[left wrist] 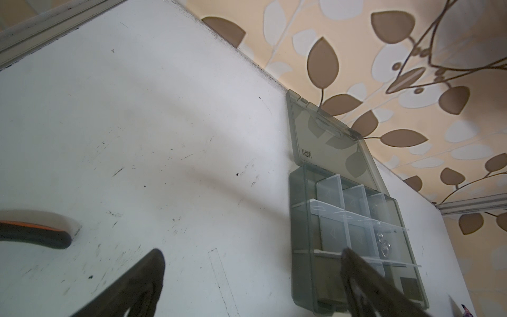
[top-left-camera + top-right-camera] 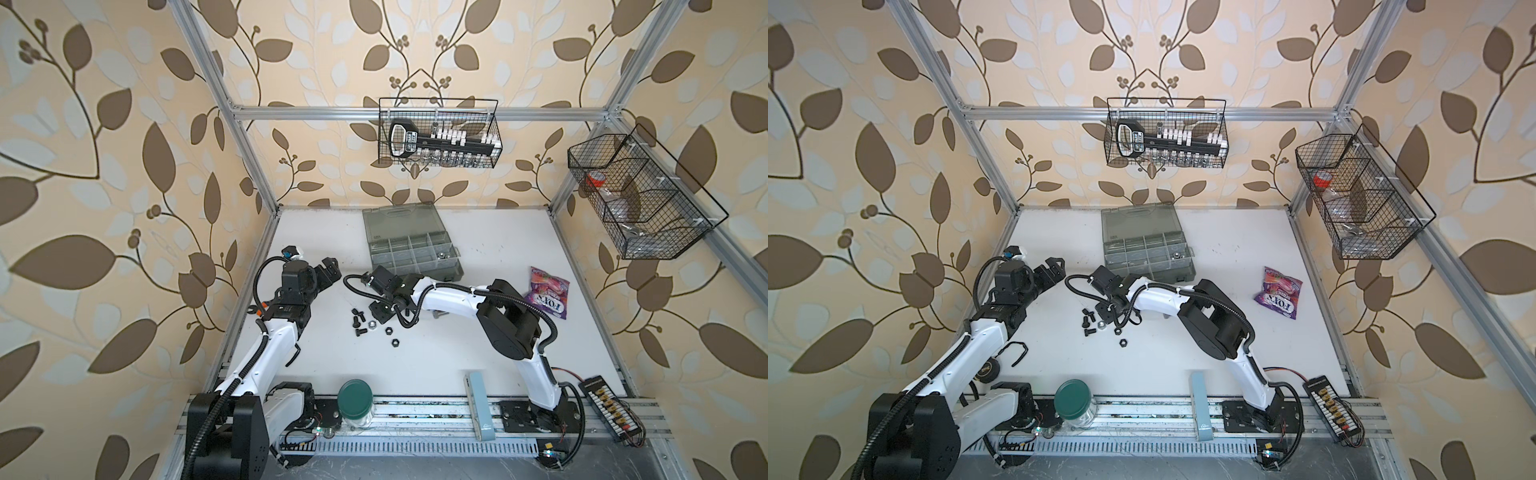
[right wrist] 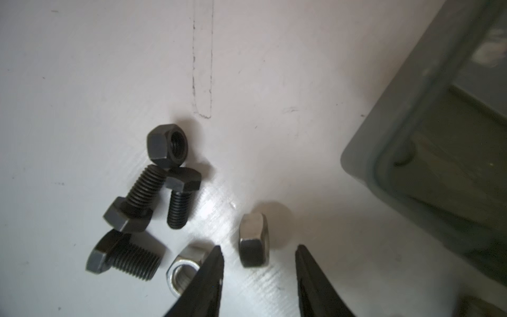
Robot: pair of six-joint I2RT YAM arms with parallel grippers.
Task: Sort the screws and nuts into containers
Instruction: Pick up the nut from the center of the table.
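I am looking down the right gripper (image 3: 259, 260): its jaws are standing apart, released, gripping nothing. A silver nut (image 3: 253, 240) is standing on edge on the table (image 3: 274, 82), just ahead of the tips and in line with the gap between them, with bare table showing on either side of it. A second silver nut (image 3: 183, 271) is lying flat right against the outer face of one jaw, partly hidden by it. Further out on that same side, three black screws (image 3: 129, 203) are lying on their sides in a loose cluster. A black nut (image 3: 167, 145) is sitting beyond them, touching the threaded end of one. On the opposite side of the jaws, a corner of the case (image 3: 381, 164) is showing, near the tips but apart from them.

In a top view, two other nuts (image 2: 389, 330), both black, are lying on the base side of these jaws, apart from the cluster.

The left gripper (image 1: 251, 252) is hanging over bare table with its jaws spread wide and nothing between them. The case is lying beyond one of its tips with the lid open. In one compartment a few silver pieces (image 1: 384, 244) are resting, too small for me to tell nuts from screws.
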